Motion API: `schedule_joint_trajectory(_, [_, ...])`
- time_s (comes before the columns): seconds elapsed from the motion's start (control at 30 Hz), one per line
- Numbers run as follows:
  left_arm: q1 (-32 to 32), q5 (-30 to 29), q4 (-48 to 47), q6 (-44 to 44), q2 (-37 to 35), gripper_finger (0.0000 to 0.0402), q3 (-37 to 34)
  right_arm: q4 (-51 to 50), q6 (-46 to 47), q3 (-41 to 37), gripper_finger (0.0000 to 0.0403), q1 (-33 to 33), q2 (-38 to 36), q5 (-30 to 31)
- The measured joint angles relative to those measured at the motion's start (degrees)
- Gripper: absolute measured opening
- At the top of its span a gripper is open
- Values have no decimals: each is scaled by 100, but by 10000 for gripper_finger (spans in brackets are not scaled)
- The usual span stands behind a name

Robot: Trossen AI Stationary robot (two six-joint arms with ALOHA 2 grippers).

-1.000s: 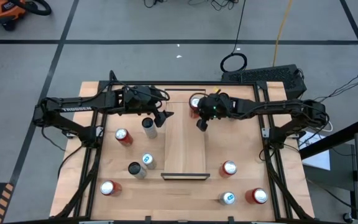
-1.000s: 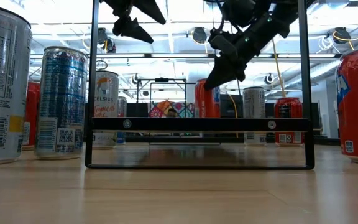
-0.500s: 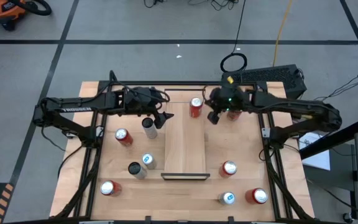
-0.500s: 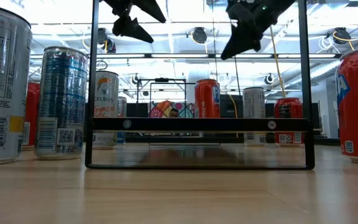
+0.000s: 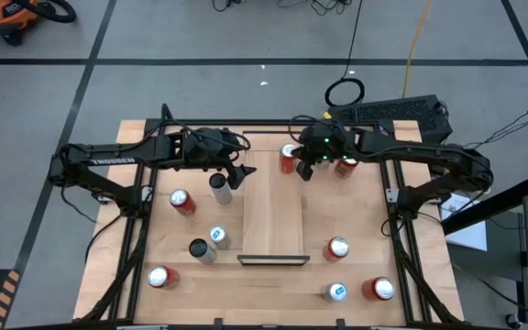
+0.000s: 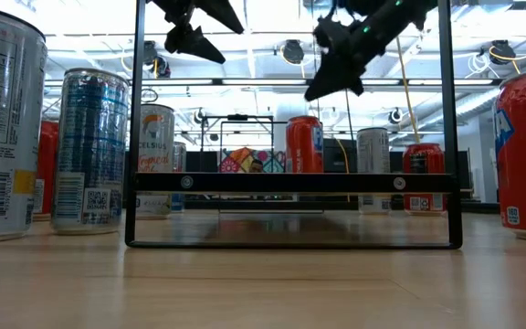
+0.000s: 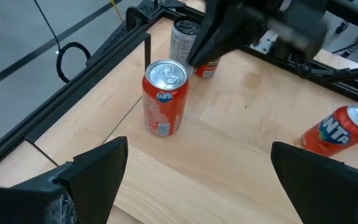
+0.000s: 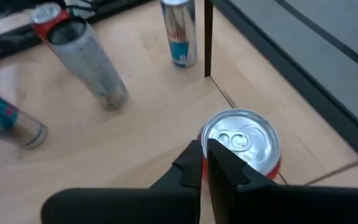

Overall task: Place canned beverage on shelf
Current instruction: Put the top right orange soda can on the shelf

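Orange can (image 5: 288, 157) stands on shelf (image 5: 273, 213); right fingers (image 5: 304, 170) clenched, left fingers (image 5: 236, 176) spread.

You're in a lab/workshop, taped grey floor (image 5: 200, 82), loose cables (image 5: 345, 90), shop vac (image 5: 12, 18), open ceiling lights (image 6: 245, 41), framed test table (image 5: 136, 133)

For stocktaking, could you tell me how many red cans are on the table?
6 red cans: one on the far end of the shelf, one beside it under the right arm, one mid-left, one front-left, one right of the shelf, one front-right. Arms may hide others.
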Motion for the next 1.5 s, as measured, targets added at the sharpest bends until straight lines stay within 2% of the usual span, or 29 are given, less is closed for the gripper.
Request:
schedule_joint_trajectory(0.33, [0, -3, -136, -107, 0, 398, 0, 131, -4, 2, 0, -80, 437, -82])
schedule_joint_trajectory(1.0, [13, -9, -201, -61, 0, 398, 0, 114, -31, 2, 0, -160, 439, -69])
schedule_joint_trajectory(1.3, [15, -9, -203, -68, 0, 398, 0, 108, 7, -13, 0, -162, 76, -50])
schedule_joint_trajectory(1.5, [13, -11, -203, -57, 0, 398, 0, -76, 127, -11, 0, -207, 96, 81])
